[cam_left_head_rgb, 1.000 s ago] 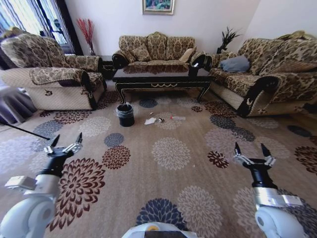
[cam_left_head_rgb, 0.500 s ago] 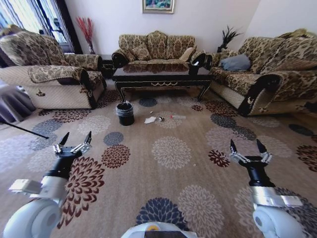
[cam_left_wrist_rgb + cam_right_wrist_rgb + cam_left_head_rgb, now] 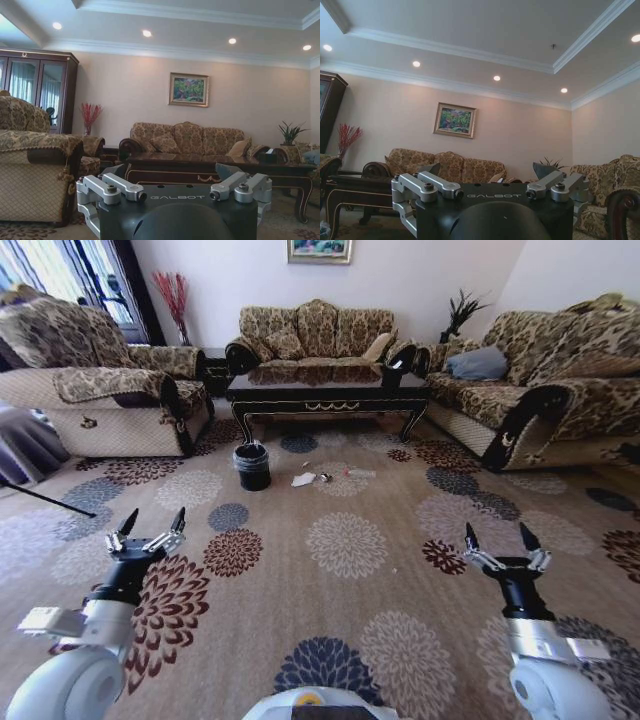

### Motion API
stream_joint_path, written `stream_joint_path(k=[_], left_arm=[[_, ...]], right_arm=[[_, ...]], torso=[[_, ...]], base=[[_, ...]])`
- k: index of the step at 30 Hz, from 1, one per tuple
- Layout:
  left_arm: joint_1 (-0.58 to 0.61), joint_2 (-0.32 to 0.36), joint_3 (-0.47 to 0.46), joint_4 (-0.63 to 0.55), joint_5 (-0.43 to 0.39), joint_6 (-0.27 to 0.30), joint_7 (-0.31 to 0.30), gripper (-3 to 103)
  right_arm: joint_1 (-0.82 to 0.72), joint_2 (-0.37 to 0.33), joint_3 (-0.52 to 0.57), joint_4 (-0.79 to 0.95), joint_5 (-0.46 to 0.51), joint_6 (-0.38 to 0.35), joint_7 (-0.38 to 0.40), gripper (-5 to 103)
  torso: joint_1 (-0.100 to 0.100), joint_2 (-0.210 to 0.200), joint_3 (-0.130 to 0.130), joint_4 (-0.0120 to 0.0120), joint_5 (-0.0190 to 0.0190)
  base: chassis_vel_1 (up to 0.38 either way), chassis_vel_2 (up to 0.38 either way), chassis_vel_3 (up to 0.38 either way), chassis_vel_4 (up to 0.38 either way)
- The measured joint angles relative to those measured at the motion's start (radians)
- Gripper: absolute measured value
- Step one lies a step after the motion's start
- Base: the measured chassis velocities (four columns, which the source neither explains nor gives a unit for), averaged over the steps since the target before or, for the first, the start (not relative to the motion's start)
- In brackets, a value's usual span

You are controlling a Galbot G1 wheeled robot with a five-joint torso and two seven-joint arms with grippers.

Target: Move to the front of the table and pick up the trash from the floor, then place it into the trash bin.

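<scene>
The robot has rolled slightly closer: table (image 3: 327, 395), trash bin (image 3: 252, 467) and trash (image 3: 304, 480) sit nearer, unreached. Left gripper (image 3: 148, 537) and right gripper (image 3: 501, 549) hang spread, empty.

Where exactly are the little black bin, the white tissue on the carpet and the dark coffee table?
trash bin (image 3: 253, 471): head view, on its black side wall.
white tissue (image 3: 303, 480): head view, on the middle of the crumpled piece.
table (image 3: 325, 390): head view, on its glossy top.
</scene>
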Motion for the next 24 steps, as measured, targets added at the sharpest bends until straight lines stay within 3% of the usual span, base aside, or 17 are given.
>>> stream_joint_path(k=[24], left_arm=[[0.025, -0.024, 0.016, 0.014, 0.060, -0.004, -0.001, 100]], right_arm=[[0.008, -0.003, -0.004, -0.030, -0.010, 0.043, -0.007, 100]], torso=[[-0.015, -0.091, -0.075, 0.0000, 0.0000]], base=[[0.000, 0.000, 0.000, 0.000]])
